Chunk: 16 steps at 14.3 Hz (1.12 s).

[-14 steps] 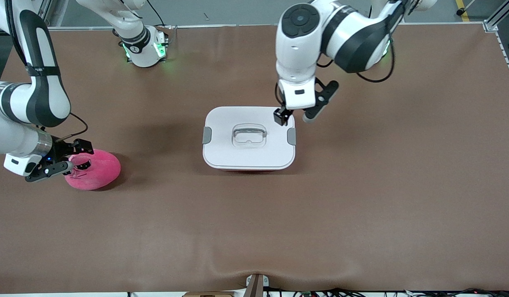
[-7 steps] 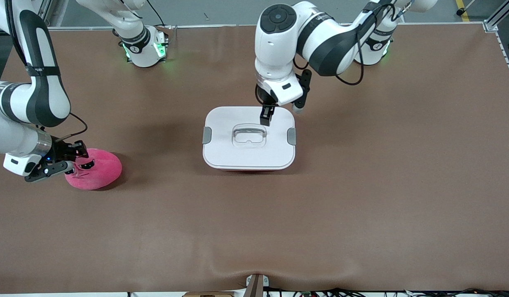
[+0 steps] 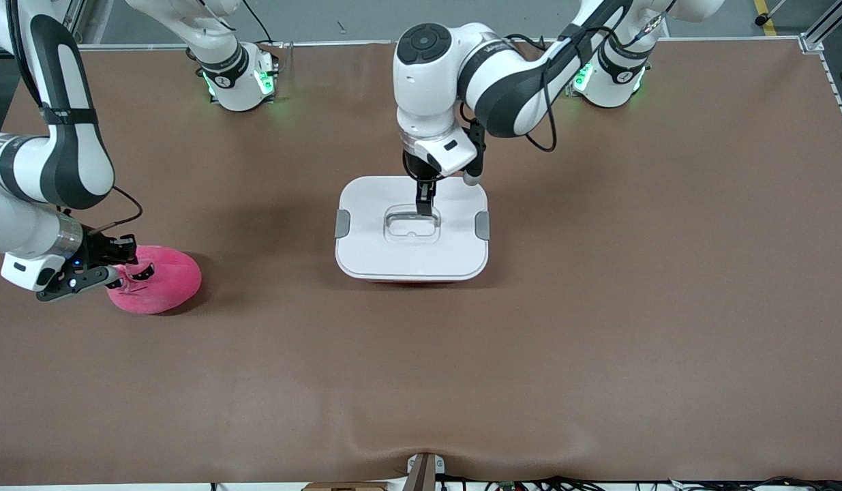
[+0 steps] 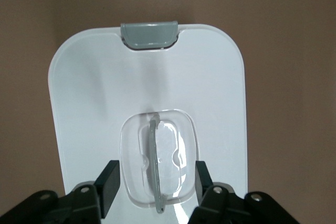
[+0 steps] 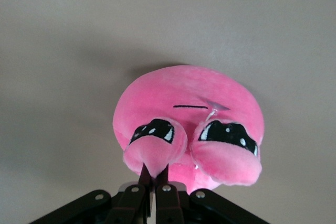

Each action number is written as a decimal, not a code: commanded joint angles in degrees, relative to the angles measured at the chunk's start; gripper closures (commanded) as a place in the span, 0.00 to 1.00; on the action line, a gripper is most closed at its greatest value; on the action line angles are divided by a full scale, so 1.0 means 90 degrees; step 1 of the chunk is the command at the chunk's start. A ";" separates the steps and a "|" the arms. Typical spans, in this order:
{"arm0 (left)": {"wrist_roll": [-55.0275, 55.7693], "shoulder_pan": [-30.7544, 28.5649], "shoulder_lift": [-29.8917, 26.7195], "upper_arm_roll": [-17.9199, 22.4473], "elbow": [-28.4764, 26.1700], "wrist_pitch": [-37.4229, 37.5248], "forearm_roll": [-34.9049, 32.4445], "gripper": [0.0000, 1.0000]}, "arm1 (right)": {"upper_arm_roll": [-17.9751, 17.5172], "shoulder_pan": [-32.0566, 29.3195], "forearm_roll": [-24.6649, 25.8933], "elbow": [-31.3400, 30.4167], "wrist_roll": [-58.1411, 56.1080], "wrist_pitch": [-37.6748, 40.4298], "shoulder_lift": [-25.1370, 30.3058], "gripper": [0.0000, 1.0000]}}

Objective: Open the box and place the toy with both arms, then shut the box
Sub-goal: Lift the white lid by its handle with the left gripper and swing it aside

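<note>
Since a second ago, the left gripper [image 3: 424, 204] has been brought from the box's [image 3: 412, 228] corner to its clear handle [image 4: 157, 169], fingers parted astride it. The right gripper [image 5: 154, 184] is now pinched shut on the toy's [image 3: 158, 279] eye, toward the right arm's end of the table [image 3: 598, 307].

Bright, even overhead light fills the room, and the brown table [image 3: 598, 327] throws no glare. Soft shadows spread beside the box [image 3: 412, 228] toward the right arm's end and under the toy [image 3: 163, 279]. Green lamps glow on both arm bases. The lid's clear handle [image 4: 157, 163] catches pale reflections. The right wrist view looks washed and greyish, though the plush stays sharp.
</note>
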<state>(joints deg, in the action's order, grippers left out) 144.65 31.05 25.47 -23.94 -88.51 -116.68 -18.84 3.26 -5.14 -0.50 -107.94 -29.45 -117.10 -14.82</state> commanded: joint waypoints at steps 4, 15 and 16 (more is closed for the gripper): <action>0.0918 0.0105 0.0391 0.0023 0.0156 -0.0432 -0.0318 0.38 | -0.0079 0.0082 -0.0003 0.0293 -0.0446 0.0374 0.0386 1.00; 0.1134 0.0349 0.0802 0.0043 0.0176 -0.0658 -0.0601 0.46 | -0.0069 0.0218 -0.0267 0.0528 -0.1365 0.0521 0.0562 1.00; 0.1125 0.0349 0.0822 0.0052 0.0176 -0.0687 -0.0601 0.49 | -0.0069 0.0239 -0.0267 0.0605 -0.1502 0.0608 0.0572 1.00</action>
<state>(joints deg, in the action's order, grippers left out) 153.75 33.81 31.90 -23.66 -88.29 -122.38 -22.86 2.42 -4.03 -2.00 -103.68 -40.41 -113.44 -10.67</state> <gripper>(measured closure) 0.445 0.952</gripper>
